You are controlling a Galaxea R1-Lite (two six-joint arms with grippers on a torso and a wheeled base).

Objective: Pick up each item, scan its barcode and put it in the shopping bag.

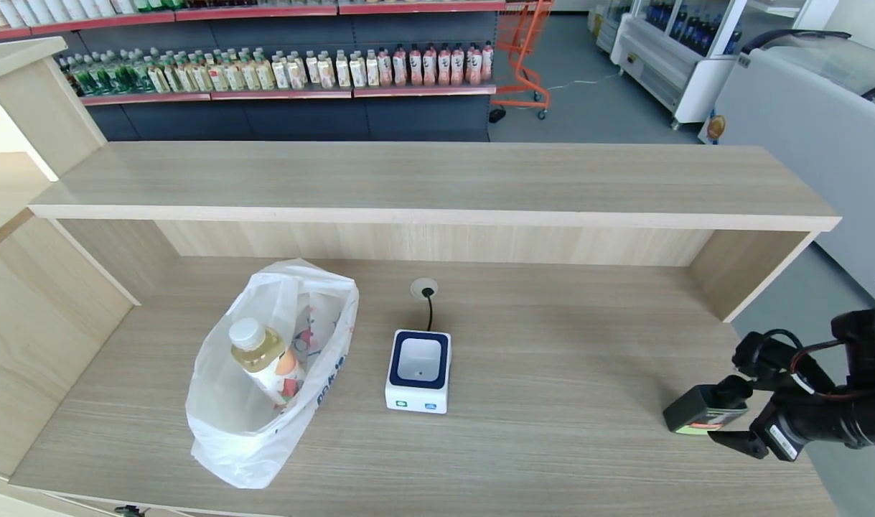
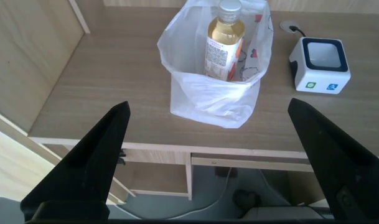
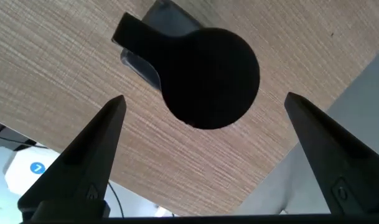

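A white plastic shopping bag (image 1: 265,402) stands open on the left of the wooden counter, with a capped bottle of yellow drink (image 1: 261,355) leaning inside. The white barcode scanner (image 1: 418,370) with a dark-framed window sits at mid-counter. A small dark package (image 1: 699,416) with a green and orange label lies near the counter's right edge. My right gripper (image 1: 731,418) is open, one finger on each side of that package (image 3: 208,74) and clear of it. My left gripper (image 2: 208,107) hangs open in front of the counter's front edge, facing the bag (image 2: 214,93).
A raised wooden shelf (image 1: 437,179) runs along the back of the counter, with side walls at both ends. The scanner's cable (image 1: 429,309) goes into a round hole behind it. Drink shelves, an orange cart and freezers stand in the shop beyond.
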